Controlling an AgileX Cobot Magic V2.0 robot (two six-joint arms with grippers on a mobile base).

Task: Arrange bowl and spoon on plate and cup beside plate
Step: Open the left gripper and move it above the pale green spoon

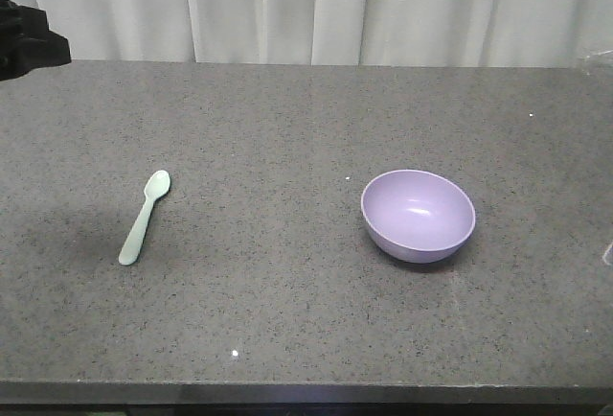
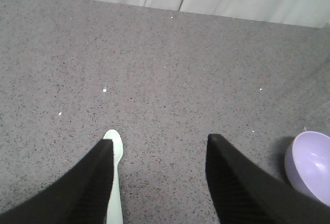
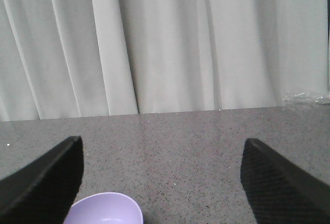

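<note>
Starting Out With Nothing Arranged

Finds the mint-green spoon (image 1: 146, 217) lying flat on the speckled grey countertop (image 1: 287, 128), well apart from the lavender bowl (image 1: 418, 215), which sits upright and empty to its right; sees no plate and no cup in any view, so judges every placement as not yet done. Shows the left gripper (image 2: 160, 141) spread wide and empty, hanging over the spoon's scoop end, handle just beside one finger; shows the right gripper (image 3: 162, 140) likewise released, holding nothing, short of the bowl. Loses most of both arms beyond the frames; catches only a dark bit of hardware (image 1: 29, 37) at the front view's upper left, too cropped to identify.
</note>
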